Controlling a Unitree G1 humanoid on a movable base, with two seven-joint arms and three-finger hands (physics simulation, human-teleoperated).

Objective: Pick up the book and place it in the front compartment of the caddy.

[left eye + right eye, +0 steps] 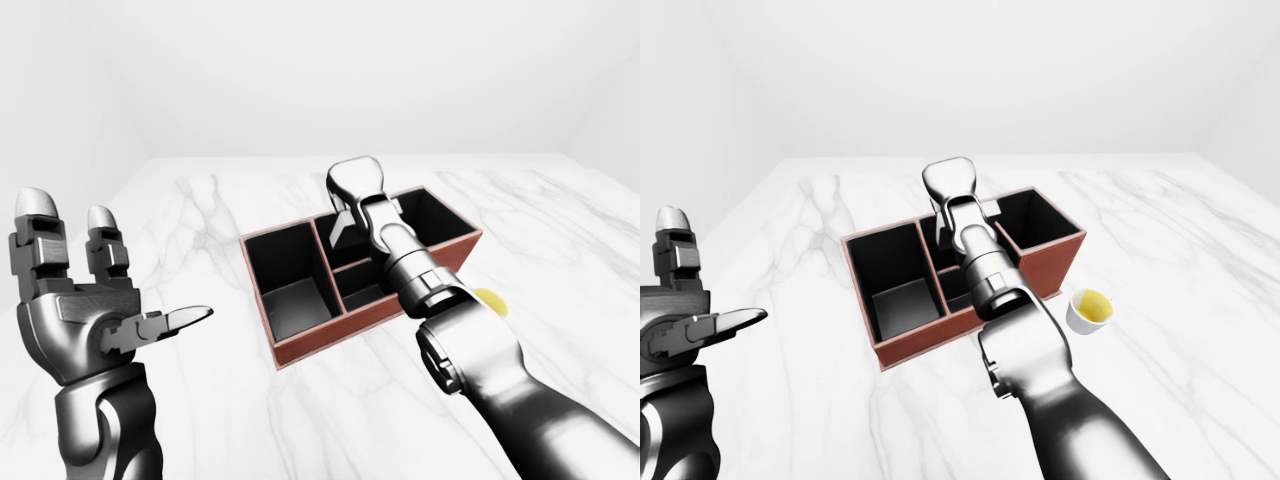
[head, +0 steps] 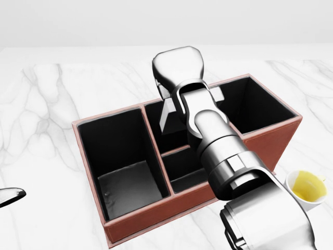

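The caddy [image 2: 156, 219] is a red-brown box with black compartments on the white marble table. My right arm reaches over it, and my right hand [image 2: 178, 70] hangs over the upper middle compartment with its back to the camera, hiding its fingers. A pale grey slab, which seems to be the book [image 2: 166, 115], sticks out from under the hand on both sides and dips into that compartment. The hand looks closed round it. My left hand [image 1: 110, 290] is raised at the left of the left-eye view, well away from the caddy, with fingers spread and nothing in it.
A small white cup [image 1: 1089, 309] with yellow liquid stands on the table [image 1: 840, 400] just right of the caddy, near my right forearm. The caddy has a large left compartment [image 2: 125, 156], two small middle ones and a right one [image 2: 255, 109].
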